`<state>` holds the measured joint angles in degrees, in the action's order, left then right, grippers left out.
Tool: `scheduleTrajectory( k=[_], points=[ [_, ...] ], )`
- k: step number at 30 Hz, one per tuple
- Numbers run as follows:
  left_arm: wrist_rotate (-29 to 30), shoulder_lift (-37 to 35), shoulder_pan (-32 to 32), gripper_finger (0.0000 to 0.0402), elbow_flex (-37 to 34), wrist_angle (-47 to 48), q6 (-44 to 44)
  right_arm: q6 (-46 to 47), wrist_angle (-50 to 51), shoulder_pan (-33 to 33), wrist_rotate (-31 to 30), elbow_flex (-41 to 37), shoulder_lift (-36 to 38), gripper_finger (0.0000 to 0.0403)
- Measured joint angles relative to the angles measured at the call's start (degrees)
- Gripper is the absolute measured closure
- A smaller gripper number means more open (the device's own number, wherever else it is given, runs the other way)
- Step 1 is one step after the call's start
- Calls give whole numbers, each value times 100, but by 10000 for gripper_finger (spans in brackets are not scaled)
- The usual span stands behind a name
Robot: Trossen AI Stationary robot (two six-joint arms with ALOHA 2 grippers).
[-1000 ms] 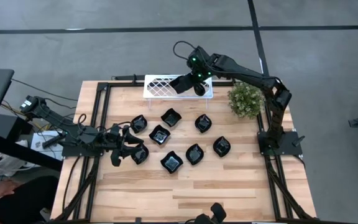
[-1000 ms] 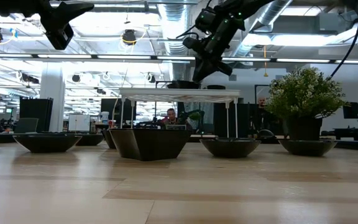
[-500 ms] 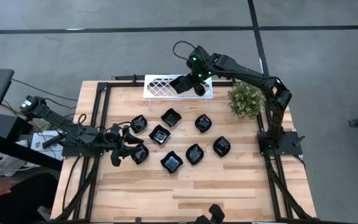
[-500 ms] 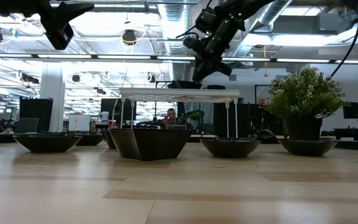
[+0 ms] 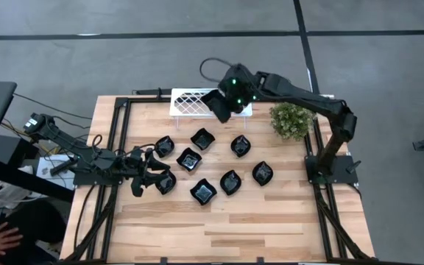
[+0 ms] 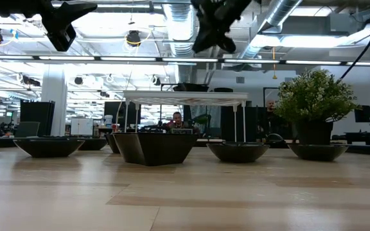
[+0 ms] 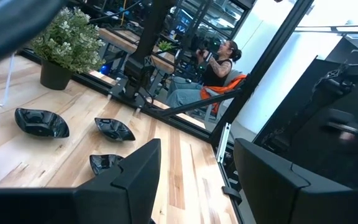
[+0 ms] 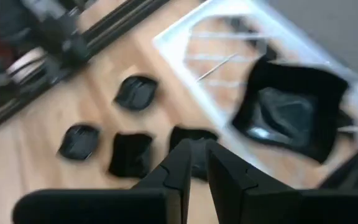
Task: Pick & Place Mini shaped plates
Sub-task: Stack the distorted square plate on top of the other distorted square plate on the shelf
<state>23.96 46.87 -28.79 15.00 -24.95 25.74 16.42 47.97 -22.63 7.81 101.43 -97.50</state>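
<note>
High view | right gripper (image 5: 220,107) pressed nearly together, empty, above white lattice tray (image 5: 186,102) | two plates (image 8: 293,112) on tray (one wavy square) | eight mini shaped plates (image 5: 202,191) below it remain | left gripper (image 5: 140,179) spread, beside leftmost plate.

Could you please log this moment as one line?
right hand: empty, nearly shut, above white tray | plates on tray | left hand: open, beside table plates
</note>
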Motion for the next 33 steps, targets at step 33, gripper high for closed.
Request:
scheduleTrajectory(
  k=[33],
  points=[
    [-1,0,1,197,0,4,-42,288,764,2179,-303,-980,-155,359]
  ],
)
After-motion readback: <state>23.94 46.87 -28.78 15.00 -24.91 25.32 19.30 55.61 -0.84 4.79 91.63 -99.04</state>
